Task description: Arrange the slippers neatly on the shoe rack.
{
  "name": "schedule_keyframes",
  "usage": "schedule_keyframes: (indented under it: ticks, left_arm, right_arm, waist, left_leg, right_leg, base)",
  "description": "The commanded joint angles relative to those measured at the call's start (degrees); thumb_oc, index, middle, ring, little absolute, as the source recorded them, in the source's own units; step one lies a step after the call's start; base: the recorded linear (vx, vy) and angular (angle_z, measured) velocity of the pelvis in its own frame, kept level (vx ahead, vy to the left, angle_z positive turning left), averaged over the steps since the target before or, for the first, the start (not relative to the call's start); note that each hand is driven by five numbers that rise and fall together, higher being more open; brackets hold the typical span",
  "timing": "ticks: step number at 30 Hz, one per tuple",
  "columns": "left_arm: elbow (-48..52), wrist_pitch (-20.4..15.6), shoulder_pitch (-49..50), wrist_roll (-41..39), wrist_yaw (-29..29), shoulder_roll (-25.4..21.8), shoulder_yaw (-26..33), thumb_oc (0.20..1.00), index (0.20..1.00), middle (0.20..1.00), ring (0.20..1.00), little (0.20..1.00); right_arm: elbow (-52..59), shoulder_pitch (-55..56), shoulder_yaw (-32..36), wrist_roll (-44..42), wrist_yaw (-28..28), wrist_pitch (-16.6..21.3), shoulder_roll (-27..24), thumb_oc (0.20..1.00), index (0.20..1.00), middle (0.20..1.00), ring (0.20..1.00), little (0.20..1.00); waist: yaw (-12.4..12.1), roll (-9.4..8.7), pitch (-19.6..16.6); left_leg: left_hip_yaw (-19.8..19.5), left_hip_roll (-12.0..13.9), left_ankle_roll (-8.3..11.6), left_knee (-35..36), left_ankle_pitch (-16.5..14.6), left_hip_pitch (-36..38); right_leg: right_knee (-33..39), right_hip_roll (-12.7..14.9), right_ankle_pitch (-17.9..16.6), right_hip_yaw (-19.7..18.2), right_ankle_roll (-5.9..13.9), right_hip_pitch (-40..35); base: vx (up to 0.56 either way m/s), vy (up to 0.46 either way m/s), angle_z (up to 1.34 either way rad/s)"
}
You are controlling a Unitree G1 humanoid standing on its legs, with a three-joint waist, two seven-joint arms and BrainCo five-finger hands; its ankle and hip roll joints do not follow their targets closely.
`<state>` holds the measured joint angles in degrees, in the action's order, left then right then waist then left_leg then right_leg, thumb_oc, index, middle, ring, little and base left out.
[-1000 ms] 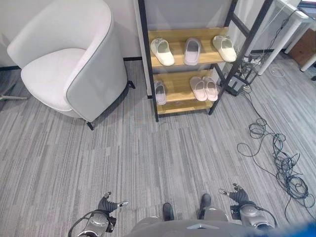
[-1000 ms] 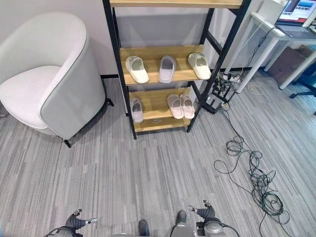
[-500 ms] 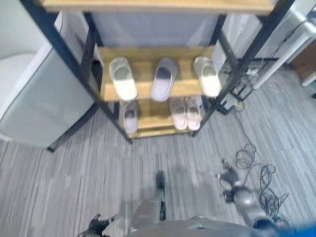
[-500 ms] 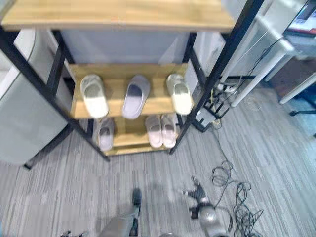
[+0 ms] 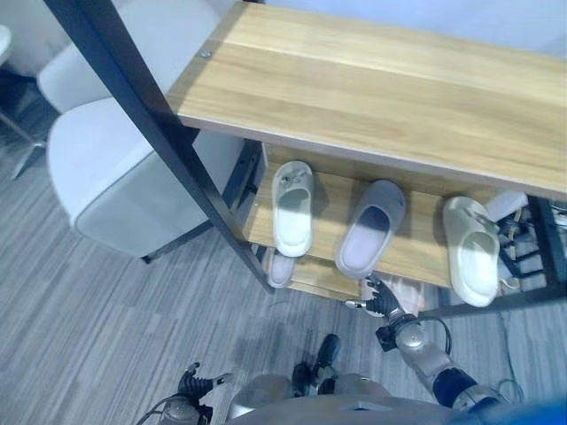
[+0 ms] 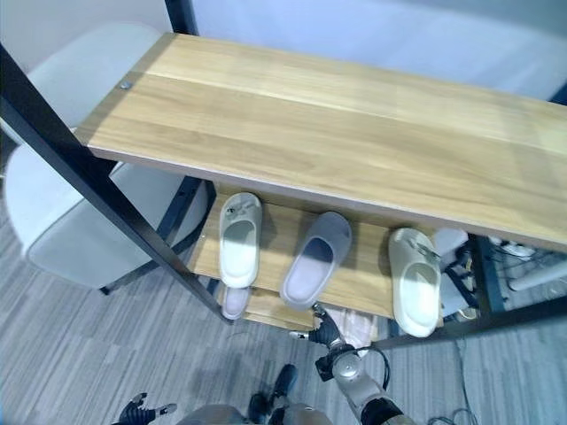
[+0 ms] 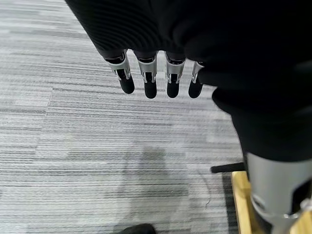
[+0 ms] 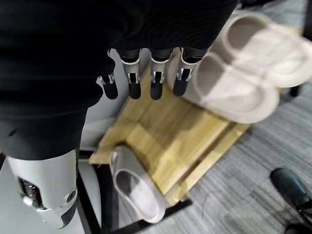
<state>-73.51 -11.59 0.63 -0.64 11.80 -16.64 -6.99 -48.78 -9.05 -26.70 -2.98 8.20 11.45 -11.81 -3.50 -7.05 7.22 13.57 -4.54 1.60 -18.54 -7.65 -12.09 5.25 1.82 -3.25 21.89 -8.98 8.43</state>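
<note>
Slippers [image 5: 293, 205] sit scattered on the shoe rack [image 5: 416, 248]; I'm reaching in, right hand [image 5: 381, 299] open, left hand [image 7: 156, 78] open and idle; next, grasp one

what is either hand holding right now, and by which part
Nothing is held. The right hand hangs with straight fingers above the pink slippers; the left hand hangs open over the floor.

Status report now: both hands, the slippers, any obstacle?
Right hand open, raised at the rack's lower shelf. Left hand open, low over the floor. Three slippers on the middle shelf, none held. No obstacle seen.
</note>
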Motion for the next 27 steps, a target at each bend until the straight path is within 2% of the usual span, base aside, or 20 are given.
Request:
schedule_keyframes:
  ticks: [1, 2, 4, 5, 11, 16, 27]
  left_arm:
    - [-2.0, -1.2, -2.2, -0.3, 1.1, -0.3, -0.3, 1.000, 1.000, 1.000, 1.000, 1.000]
    - [-2.4, -1.2, -1.8, -0.4, 1.2, 0.1, 0.0, 1.000, 1.000, 1.000, 1.000, 1.000]
    - [-2.9, -0.8, -1.3, -0.5, 1.2, 0.7, 0.1, 1.000, 1.000, 1.000, 1.000, 1.000]
    - [-3.3, -0.5, -0.5, -0.5, 1.1, 0.7, 0.0, 1.000, 1.000, 1.000, 1.000, 1.000]
    - [-3.0, -0.3, -0.2, 0.0, 0.9, 0.1, -0.3, 1.000, 1.000, 1.000, 1.000, 1.000]
    - [-3.3, 0.0, 0.5, 1.6, 0.8, 0.3, -0.8, 1.000, 1.000, 1.000, 1.000, 1.000]
    - [-2.4, -0.8, 0.5, 1.4, 0.5, 0.3, -0.9, 1.000, 1.000, 1.000, 1.000, 1.000]
  right_arm:
    - [0.3, -0.4, -0.8, 2.8, -0.5, 2.3, -0.9, 1.000, 1.000, 1.000, 1.000, 1.000]
    - [1.2, -0.9, -1.6, 3.2, -1.0, 2.2, -1.2, 1.000, 1.000, 1.000, 1.000, 1.000]
    - [0.9, -0.5, -1.5, 3.3, -1.2, 2.1, -0.9, 1.000, 1.000, 1.000, 1.000, 1.000]
    - [1.0, 0.0, -1.3, 3.4, -1.2, 1.8, -0.6, 1.000, 1.000, 1.000, 1.000, 1.000]
    - [2.5, 0.9, -0.8, 3.2, -1.7, 1.3, 0.1, 1.000, 1.000, 1.000, 1.000, 1.000]
    - [3.6, 2.0, -0.7, 3.3, -2.4, 1.2, 0.4, 1.000, 1.000, 1.000, 1.000, 1.000]
    - [7.4, 5.0, -2.9, 2.4, -4.2, 1.9, -0.1, 1.000, 1.000, 1.000, 1.000, 1.000]
  waist:
    - [0.7, -0.10, 1.4]
    - [0.4, -0.09, 1.1]
    - [0.6, 0.52, 0.1]
    - [0.8, 0.80, -0.8]
    - [0.9, 2.03, -0.7]
    - [1.4, 3.21, -0.7]
    - [2.8, 3.33, -0.7]
  left_leg:
    - [-3.1, 8.5, 0.28, 8.1, 3.4, 1.1]
    - [-3.5, 10.0, 0.54, 9.4, 4.0, 1.9]
    - [-2.6, 10.1, 0.66, 13.2, 4.7, 4.1]
    - [-3.1, 8.8, 0.78, 15.1, 5.1, 5.4]
    - [-3.0, 5.6, -0.57, 15.2, 3.8, 7.2]
    - [-1.9, 4.1, -1.57, 15.6, 3.2, 8.3]
    - [0.3, 4.3, -1.62, 16.7, 3.3, 10.4]
  right_leg:
    - [-0.3, 5.1, -1.0, -1.9, 15.24, -4.2]
    - [-0.3, 5.3, -1.1, -1.7, 15.55, -4.4]
    - [-0.3, 5.3, -1.2, -1.8, 15.72, -4.6]
    - [-0.5, 5.8, -1.6, -1.9, 15.83, -4.9]
    - [-3.2, 9.0, -2.0, -1.4, 16.61, -4.9]
    - [-4.6, 10.6, -2.5, -1.4, 17.16, -4.8]
    - [-3.4, 10.4, -3.2, -1.8, 17.15, -5.9]
  base:
    - [-0.01, 0.097, -0.24]
    - [0.03, 0.151, -0.79]
    - [0.08, 0.224, -0.57]
    - [0.10, 0.251, -0.23]
    - [0.02, 0.194, 0.07]
    - [-0.02, 0.101, -0.01]
    - [-0.02, -0.007, -0.08]
